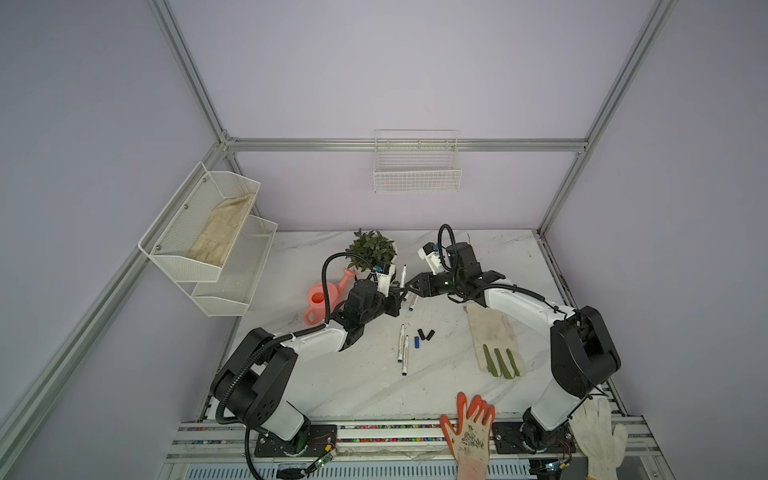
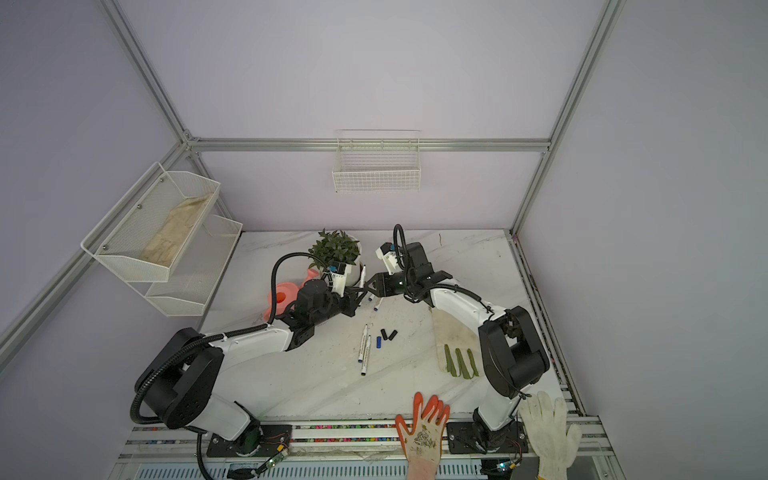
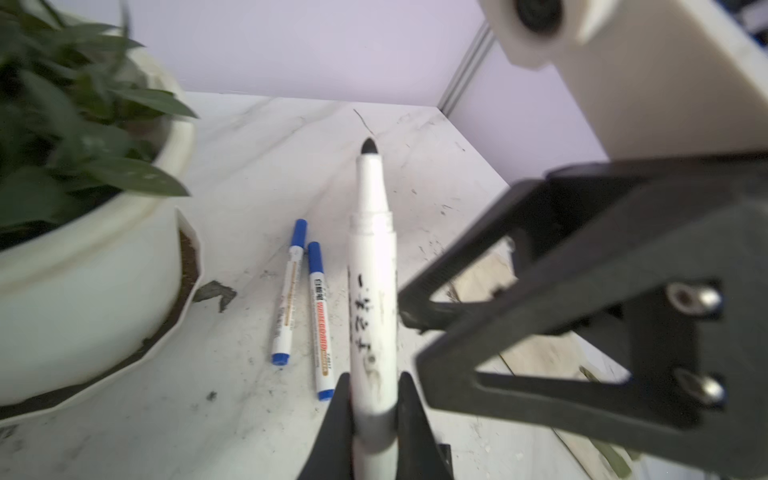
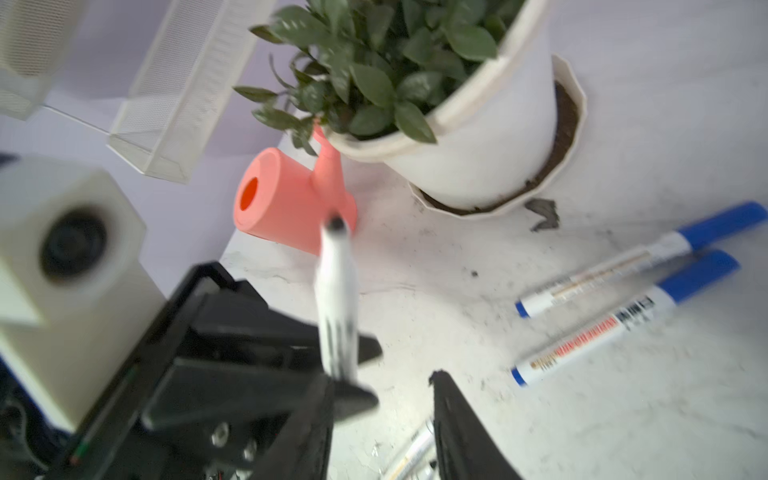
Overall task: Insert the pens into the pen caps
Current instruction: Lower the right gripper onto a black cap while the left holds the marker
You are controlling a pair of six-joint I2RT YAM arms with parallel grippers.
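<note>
Left gripper (image 3: pixel 374 376) is clamped tight on the barrel of an uncapped pen (image 3: pixel 372 266). The black nib points up and away from its fingers, and the pen is held clear of the table (image 3: pixel 249 166). Right gripper (image 4: pixel 381 377) sits nose to nose with it, jaws parted with bare marble showing between them and nothing in its grasp. The held pen's blurred barrel stands just beside one of its fingers (image 4: pixel 307 424), though whether they touch is hard to call through the motion blur. Down on the table, two blue-capped pens (image 3: pixel 320 320) lie side by side near the white plant pot (image 3: pixel 83 270) (a pink watering can (image 4: pixel 286 208) sits on the pot's far side). Mid-table in both top views, two more bare pens (image 1: pixel 403 351) lie nearly parallel. Just beside them are three loose caps (image 1: pixel 422 334), one blue and two black.
</note>
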